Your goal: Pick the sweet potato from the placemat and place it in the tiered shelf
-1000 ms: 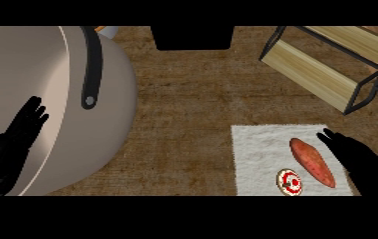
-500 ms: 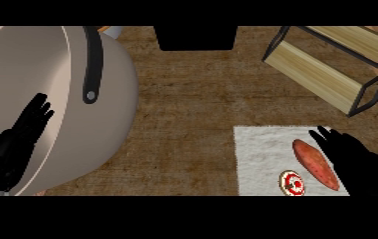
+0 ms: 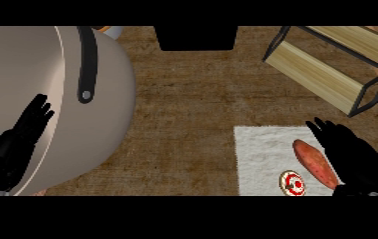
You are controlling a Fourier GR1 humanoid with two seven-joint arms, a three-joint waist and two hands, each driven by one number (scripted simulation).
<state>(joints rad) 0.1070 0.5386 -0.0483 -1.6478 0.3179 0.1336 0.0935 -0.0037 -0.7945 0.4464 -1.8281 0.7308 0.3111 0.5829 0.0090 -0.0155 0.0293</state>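
Observation:
An orange sweet potato (image 3: pixel 313 163) lies lengthwise on the white placemat (image 3: pixel 260 153) at the lower right. My right hand (image 3: pixel 347 150) hovers along the potato's right side with its fingers straight and spread, open, and covers part of it. The tiered shelf (image 3: pixel 325 65), black frame with pale wooden boards, stands at the upper right. My left hand (image 3: pixel 22 138) rests open at the left edge, over the big pan.
A large beige pan (image 3: pixel 66 108) with a black handle (image 3: pixel 87 63) fills the left side. A small red-and-white round thing (image 3: pixel 293 183) lies on the placemat beside the potato. A black block (image 3: pixel 196 37) stands at the top centre on the brown counter.
My right hand has drifted left and down over the placemat, nearing the sweet potato's right side. The left hand has barely moved.

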